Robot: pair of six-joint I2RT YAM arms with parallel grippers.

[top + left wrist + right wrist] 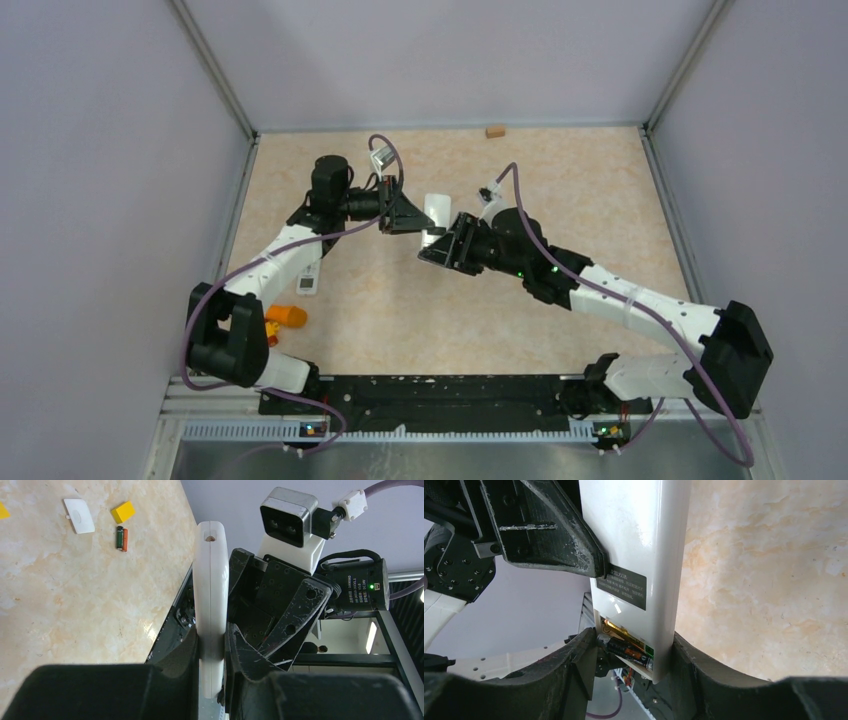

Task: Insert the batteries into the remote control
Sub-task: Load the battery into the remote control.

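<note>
The white remote control (437,212) hangs above the table's middle, gripped across its broad faces by my left gripper (212,645), which is shut on it. In the right wrist view its plain back (639,540) faces me, with the battery recess open at the lower end. An orange-and-black battery (631,651) lies tilted in the recess, in front of a gold one (624,630). My right gripper (634,639) straddles that end, one finger against the remote's side and the other at the battery's tip. Two more batteries (122,538) lie on the table.
A white battery cover (79,515) and a yellow block (123,511) lie near the loose batteries. A second white remote (309,280), an orange cylinder (291,315) and yellow blocks (271,330) sit by the left arm. A small brown block (494,131) lies at the far edge.
</note>
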